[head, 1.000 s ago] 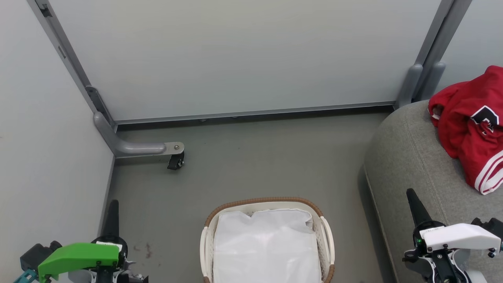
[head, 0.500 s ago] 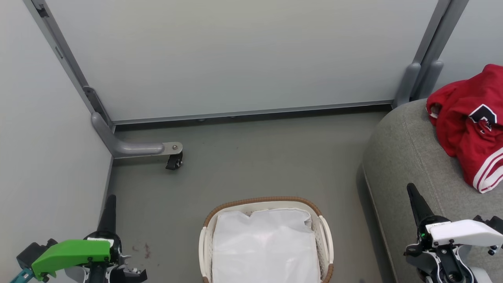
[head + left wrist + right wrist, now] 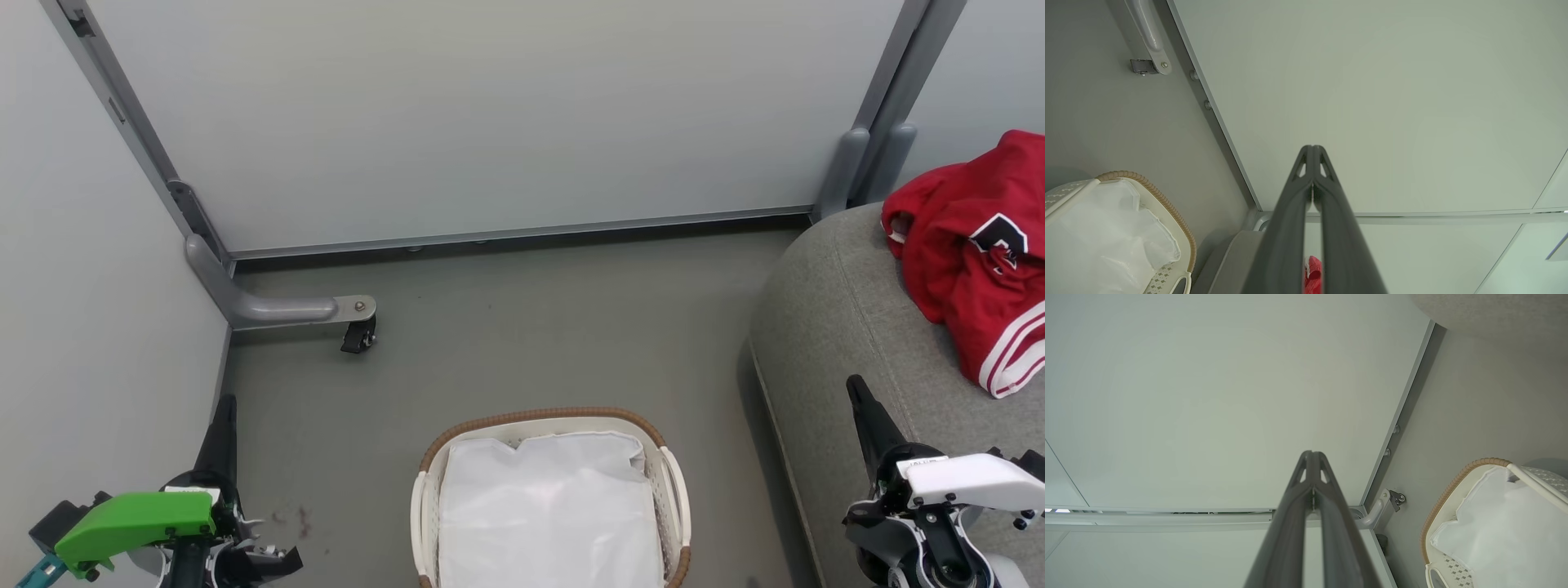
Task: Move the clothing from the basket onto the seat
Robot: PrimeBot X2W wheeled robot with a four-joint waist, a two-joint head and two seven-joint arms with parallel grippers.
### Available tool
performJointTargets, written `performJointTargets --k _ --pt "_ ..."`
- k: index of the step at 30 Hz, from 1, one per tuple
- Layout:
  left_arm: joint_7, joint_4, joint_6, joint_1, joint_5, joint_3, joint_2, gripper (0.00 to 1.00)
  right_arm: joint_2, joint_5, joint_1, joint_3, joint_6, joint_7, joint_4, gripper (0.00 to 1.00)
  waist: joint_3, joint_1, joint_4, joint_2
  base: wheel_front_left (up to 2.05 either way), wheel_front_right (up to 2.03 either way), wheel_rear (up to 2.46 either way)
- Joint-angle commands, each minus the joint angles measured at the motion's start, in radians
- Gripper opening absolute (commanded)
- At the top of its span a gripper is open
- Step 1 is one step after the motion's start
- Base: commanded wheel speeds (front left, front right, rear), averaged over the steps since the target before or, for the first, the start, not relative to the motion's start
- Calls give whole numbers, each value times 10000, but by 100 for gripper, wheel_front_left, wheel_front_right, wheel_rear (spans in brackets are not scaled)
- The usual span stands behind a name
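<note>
Where the view lies nearest the robot, the left gripper (image 3: 224,412) stands left of the basket (image 3: 535,416) and the right gripper (image 3: 859,392) stands right of it. Both sets of jaws are clenched tip to tip, grasping nothing. The basket sits on the grey floor (image 3: 531,327) and contains a white liner sheet (image 3: 551,506). Right of the basket, the grey seat (image 3: 833,327) carries the red clothing (image 3: 963,269), bunched, with white stripe trim at its near hem. Beyond the basket to the left is a black castor (image 3: 359,336) on a metal bracket. Farthest from the basket is a pale wall panel (image 3: 490,122).
</note>
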Motion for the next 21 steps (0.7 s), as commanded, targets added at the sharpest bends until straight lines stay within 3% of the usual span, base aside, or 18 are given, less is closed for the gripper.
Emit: performJointTargets --k 1,21 --pt "76 -82 -75 -224 -224 69 46 0 -62 224 -151 -41 -1 66 -74 0 2 0 -7 0 0 0 0" --pt "304 -119 -90 -286 -1004 190 51 0 -71 998 -176 -104 -2 295 -141 0 20 0 -70 0 0 0 0"
